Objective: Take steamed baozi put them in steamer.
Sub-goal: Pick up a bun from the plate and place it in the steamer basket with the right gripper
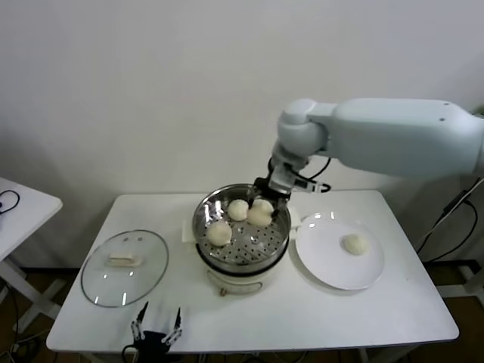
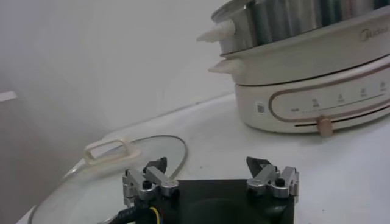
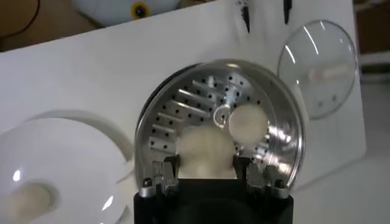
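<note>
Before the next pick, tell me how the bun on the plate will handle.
The bun on the white plate looks soft, so it probably dents if squeezed. Its domed shape suggests it may roll or slide on the glossy plate when nudged.

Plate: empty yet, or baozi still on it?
Not empty. One baozi sits on the plate; three others lie in the steamer.

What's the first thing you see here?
A big white robot arm reaches over the shiny steamer in the middle of the table, its right pincer gripping a bun over the holey tray. One more bun sits on the plate to the steamer's right.
</note>
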Controlling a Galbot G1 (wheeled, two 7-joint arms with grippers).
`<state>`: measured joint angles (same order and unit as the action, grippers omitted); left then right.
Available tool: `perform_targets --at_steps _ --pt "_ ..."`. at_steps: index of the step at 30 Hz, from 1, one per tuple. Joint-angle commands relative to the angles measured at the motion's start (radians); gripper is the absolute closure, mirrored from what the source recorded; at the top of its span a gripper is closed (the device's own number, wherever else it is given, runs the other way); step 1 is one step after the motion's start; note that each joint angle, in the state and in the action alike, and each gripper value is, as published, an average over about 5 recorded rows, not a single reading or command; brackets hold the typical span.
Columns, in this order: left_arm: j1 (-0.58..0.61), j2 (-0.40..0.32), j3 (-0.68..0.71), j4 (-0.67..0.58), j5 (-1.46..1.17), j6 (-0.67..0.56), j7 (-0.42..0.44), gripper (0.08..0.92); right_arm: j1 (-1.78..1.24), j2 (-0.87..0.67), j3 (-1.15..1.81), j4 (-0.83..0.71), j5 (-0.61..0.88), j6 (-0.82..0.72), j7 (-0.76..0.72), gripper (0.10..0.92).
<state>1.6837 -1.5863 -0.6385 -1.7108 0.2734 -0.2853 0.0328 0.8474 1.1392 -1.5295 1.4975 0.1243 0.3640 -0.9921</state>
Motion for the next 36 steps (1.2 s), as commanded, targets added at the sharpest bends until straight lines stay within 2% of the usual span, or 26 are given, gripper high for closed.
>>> perform_targets --at_steps 1,7,19,23,27,30,36 --pt "0.000 -0.001 -0.003 0.002 -0.002 0.000 -0.001 0.177 -0.179 0.117 0.027 -0.037 -0.187 0.086 0.025 0.423" --pt "-0.003 -0.001 -0.003 0.007 -0.003 0.000 -0.001 0.177 -0.242 0.119 0.035 -0.051 -0.260 0.086 0.035 0.423" --pt "-0.008 -0.002 -0.001 0.012 -0.002 -0.001 -0.001 0.177 -0.257 0.121 0.035 -0.070 -0.263 0.093 0.046 0.422" --pt "-0.007 -0.002 0.000 0.010 -0.001 0.000 -0.001 0.177 -0.241 0.114 0.040 -0.070 -0.245 0.110 0.073 0.369" --pt "-0.006 -0.001 0.000 0.010 0.000 0.000 -0.001 0.177 -0.165 0.087 0.025 -0.068 -0.179 0.147 0.027 0.260" --pt "-0.005 -0.001 0.001 0.009 0.000 0.000 -0.001 0.177 -0.089 0.054 0.004 -0.080 -0.101 0.161 -0.001 0.213" --pt "-0.003 0.000 0.007 0.011 0.009 -0.003 -0.002 0.177 0.095 -0.035 -0.126 -0.141 0.179 0.134 -0.066 0.203"
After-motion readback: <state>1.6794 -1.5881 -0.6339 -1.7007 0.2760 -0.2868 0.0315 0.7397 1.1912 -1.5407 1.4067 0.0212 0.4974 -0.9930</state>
